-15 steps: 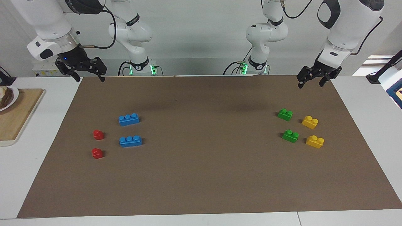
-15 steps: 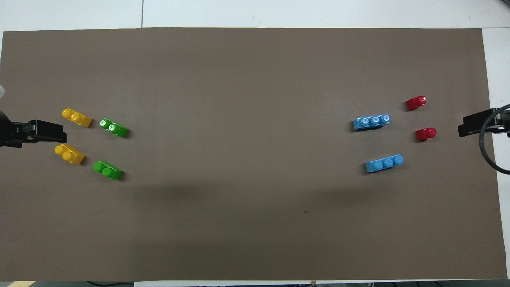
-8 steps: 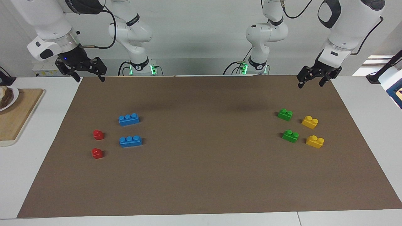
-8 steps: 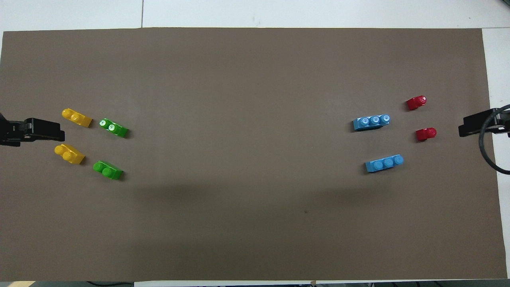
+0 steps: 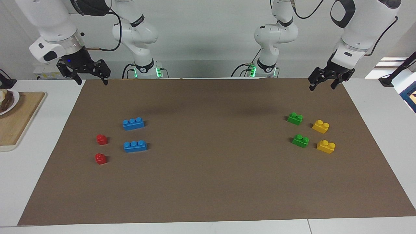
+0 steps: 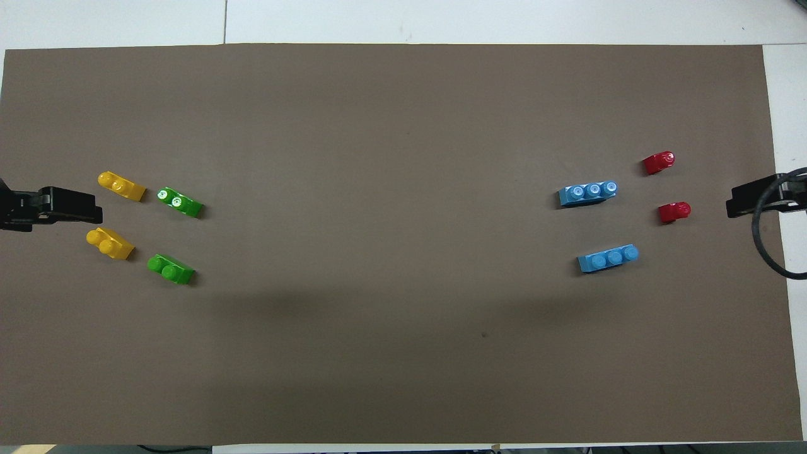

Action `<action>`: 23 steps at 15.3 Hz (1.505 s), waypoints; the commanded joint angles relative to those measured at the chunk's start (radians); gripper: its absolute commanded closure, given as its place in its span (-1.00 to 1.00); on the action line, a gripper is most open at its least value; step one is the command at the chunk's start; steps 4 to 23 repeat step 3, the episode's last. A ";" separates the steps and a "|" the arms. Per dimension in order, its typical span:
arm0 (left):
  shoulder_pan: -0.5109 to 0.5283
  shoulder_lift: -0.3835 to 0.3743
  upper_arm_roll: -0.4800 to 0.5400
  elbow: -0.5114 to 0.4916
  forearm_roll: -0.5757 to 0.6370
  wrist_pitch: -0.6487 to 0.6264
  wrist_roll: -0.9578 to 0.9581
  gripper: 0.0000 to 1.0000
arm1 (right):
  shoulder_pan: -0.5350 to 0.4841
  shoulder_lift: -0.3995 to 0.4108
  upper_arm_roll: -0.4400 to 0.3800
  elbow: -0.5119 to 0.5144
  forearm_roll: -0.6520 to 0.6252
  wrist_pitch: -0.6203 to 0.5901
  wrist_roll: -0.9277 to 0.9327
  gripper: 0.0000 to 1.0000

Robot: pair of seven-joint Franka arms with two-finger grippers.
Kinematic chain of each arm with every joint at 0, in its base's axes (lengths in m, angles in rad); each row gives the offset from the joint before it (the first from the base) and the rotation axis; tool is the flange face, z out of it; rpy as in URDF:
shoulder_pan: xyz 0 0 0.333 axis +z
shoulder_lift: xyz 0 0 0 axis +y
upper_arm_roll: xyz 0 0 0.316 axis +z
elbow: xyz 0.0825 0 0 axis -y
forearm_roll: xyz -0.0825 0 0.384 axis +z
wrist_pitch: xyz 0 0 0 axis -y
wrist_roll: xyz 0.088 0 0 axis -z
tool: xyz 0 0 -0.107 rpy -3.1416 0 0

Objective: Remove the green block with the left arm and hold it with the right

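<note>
Two green blocks lie on the brown mat toward the left arm's end: one (image 5: 295, 118) (image 6: 171, 269) nearer to the robots, the other (image 5: 300, 141) (image 6: 179, 202) farther from them. My left gripper (image 5: 321, 86) (image 6: 69, 207) hangs open and empty in the air over the mat's edge at its own end, apart from the blocks. My right gripper (image 5: 92, 82) (image 6: 747, 198), with a blue light, hangs open and empty over the mat's edge at the right arm's end.
Two yellow bricks (image 5: 320, 126) (image 5: 326, 146) lie beside the green ones, closer to the left arm's end. Two blue three-stud bricks (image 5: 133, 123) (image 5: 135, 146) and two red pieces (image 5: 101, 139) (image 5: 100, 159) lie toward the right arm's end. A wooden board (image 5: 19, 120) lies off the mat there.
My left gripper has stayed where it was. The right gripper has barely shifted. No brick has moved.
</note>
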 commanded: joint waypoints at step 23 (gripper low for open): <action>0.008 -0.002 -0.003 0.003 -0.013 -0.003 -0.004 -1.00 | -0.002 -0.010 0.002 -0.014 -0.015 0.002 -0.015 -1.00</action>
